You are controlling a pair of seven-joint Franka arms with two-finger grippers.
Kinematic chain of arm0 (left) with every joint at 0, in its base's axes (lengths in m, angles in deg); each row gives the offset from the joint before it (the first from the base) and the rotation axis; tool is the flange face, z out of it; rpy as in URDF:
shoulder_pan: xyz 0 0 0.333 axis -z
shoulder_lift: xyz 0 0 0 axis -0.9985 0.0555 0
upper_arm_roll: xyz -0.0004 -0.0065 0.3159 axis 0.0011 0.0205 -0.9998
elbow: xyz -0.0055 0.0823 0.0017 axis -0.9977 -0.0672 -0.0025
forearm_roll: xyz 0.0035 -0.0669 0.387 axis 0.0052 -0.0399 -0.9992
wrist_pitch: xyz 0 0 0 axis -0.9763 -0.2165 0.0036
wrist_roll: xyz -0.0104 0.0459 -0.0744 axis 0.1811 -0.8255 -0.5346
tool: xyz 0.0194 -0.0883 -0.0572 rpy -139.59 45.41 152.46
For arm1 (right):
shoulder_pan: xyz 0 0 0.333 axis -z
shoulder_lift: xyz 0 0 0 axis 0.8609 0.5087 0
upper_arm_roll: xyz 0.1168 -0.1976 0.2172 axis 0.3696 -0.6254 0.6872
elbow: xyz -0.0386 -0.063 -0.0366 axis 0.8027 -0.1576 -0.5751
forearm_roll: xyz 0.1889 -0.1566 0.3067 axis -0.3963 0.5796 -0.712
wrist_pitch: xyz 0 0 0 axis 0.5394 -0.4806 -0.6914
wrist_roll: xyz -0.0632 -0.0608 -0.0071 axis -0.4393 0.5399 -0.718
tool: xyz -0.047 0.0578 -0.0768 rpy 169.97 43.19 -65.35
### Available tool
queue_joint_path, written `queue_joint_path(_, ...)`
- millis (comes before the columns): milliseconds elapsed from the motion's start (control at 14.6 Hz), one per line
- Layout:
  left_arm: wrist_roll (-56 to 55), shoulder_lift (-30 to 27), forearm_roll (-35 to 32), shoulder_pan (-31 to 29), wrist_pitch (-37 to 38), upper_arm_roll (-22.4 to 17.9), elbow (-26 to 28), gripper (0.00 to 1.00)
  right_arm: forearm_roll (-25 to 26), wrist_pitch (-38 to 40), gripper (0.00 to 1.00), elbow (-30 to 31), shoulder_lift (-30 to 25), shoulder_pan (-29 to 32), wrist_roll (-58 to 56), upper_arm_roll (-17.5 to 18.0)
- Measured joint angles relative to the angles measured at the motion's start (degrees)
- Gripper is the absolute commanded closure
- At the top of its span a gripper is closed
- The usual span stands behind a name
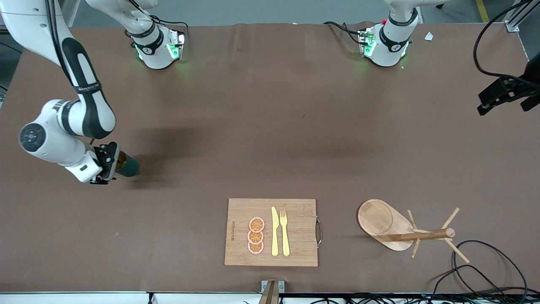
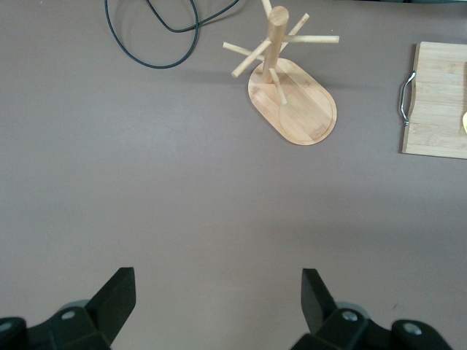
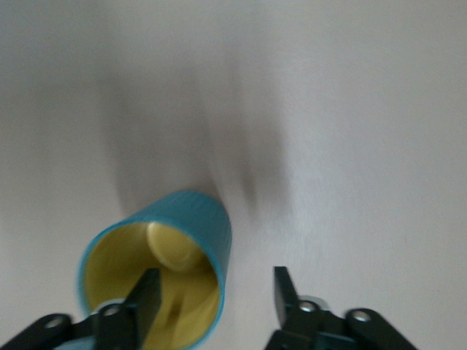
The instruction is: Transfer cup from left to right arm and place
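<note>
Cup (image 1: 126, 165): dark teal, ochre-yellow inside, standing on the brown table (image 1: 270, 126) toward the right arm's end, well apart from everything else listed. Handle partly visible.

Right gripper (image 1: 110, 162): low over the cup's rim. Jaws spread, one finger (image 3: 144, 297) inside the mouth against the yellow wall, the other (image 3: 286, 292) clear of the teal side with table showing between; no pinch on the wall. Right wrist view blurred, so contact of the inner finger with the wall cannot be told.

Left gripper (image 2: 219, 295): up over bare table at the left arm's end, jaws spread wide, nothing between them. Arm waiting.

Cutting board (image 1: 272, 232): wooden, metal handle, nearer the front camera than the cup; carries three orange slices (image 1: 256, 235), a yellow knife (image 1: 274, 231) and a yellow fork (image 1: 284, 232).

Mug tree (image 1: 405, 230): wooden, oval base, beside the board toward the left arm's end. Black cable (image 1: 485, 261) just by it.

Step in hand, judged: placing, at the release; handover apparently done.

Next move, judged: straight lift of the right gripper so that the inner finger leaves the mouth without dragging the rim. Risk: cup tipped or shifted by a sideways exit.
</note>
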Motion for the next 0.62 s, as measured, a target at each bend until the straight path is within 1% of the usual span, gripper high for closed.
queue_joint_path(275, 0.4, -0.63, 1.03, 0.05, 0.81, -1.14, 0.44, 0.0, 0.32, 21.56, 0.0, -12.72, -6.77, 1.88, 14.04, -0.59)
queue_joint_path(412, 0.4, -0.67, 1.12, 0.05, 0.81, -1.21, 0.54, 0.0, 1.99, 31.75, 0.0, -20.14, -9.29, 1.95, 20.34, -0.56)
queue_joint_path(550, 0.4, -0.74, 1.12, 0.08, 0.82, -1.22, 0.54, 0.0, 2.81, 36.78, 0.0, -24.73, -9.58, 1.95, 24.24, -0.49)
queue_joint_path(619, 0.4, -0.77, 1.12, 0.07, 0.85, -1.23, 0.54, 0.0, 2.96, 37.79, 0.0, -26.0, -9.44, 1.95, 25.54, -0.46)
